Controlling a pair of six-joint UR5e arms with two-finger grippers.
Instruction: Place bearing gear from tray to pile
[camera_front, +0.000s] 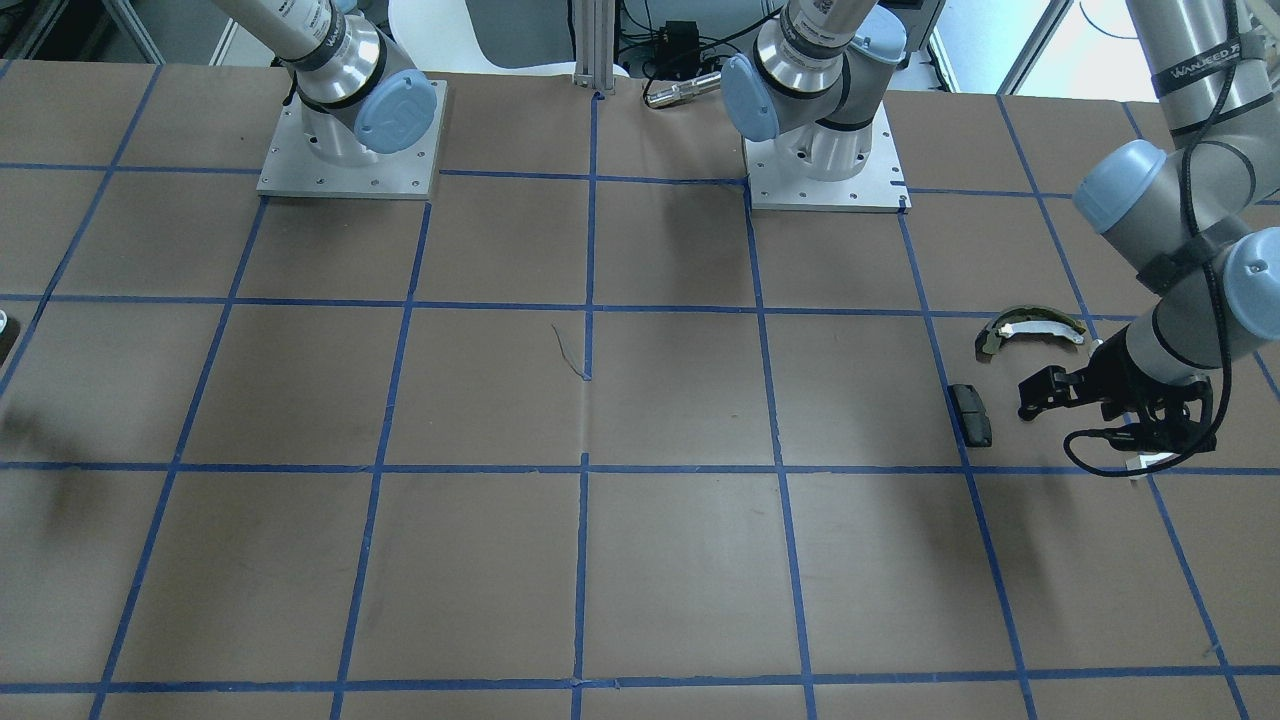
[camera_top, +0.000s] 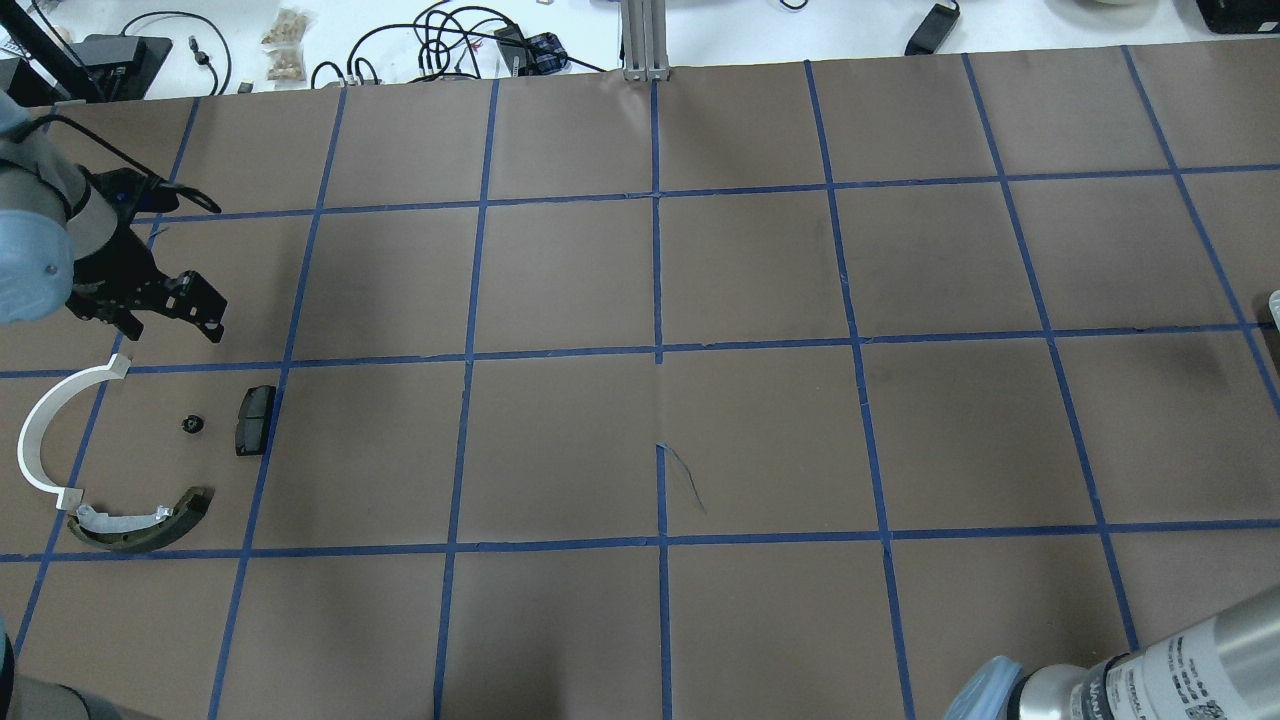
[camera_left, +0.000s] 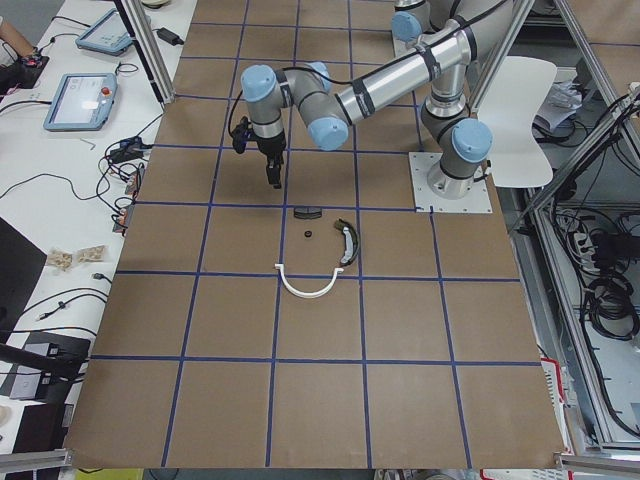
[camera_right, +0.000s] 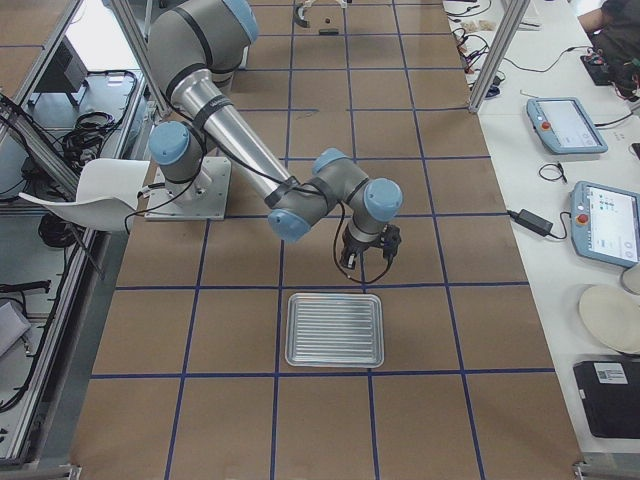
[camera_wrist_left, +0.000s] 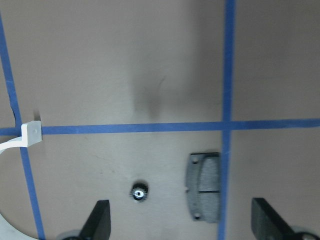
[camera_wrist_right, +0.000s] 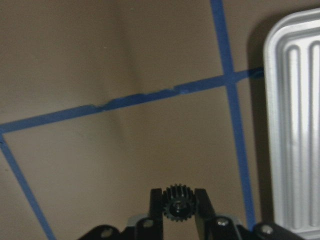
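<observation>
Gripping bearing gear (camera_wrist_right: 178, 203) in right claw (camera_wrist_right: 178, 199), left claw (camera_wrist_left: 181, 216) spread, brown blue-gridded table (camera_top: 750, 270)

The table (camera_top: 760, 270) was brown. Blue tape lines (camera_top: 657, 270) crossed it and made a pattern of big squares. The tray (camera_right: 335, 330) was shiny silver, with straight ridges like stripes. The gear (camera_wrist_right: 178, 205) was black all over. A second gear (camera_wrist_left: 139, 192) was black with a light spot in its middle. The brake shoe (camera_top: 140, 535) was olive green with white inside its curve. The curved strip (camera_top: 24, 440) was white. The pad (camera_top: 255, 420) was dark grey to black. The arms (camera_left: 390, 85) were silver with light blue caps.
</observation>
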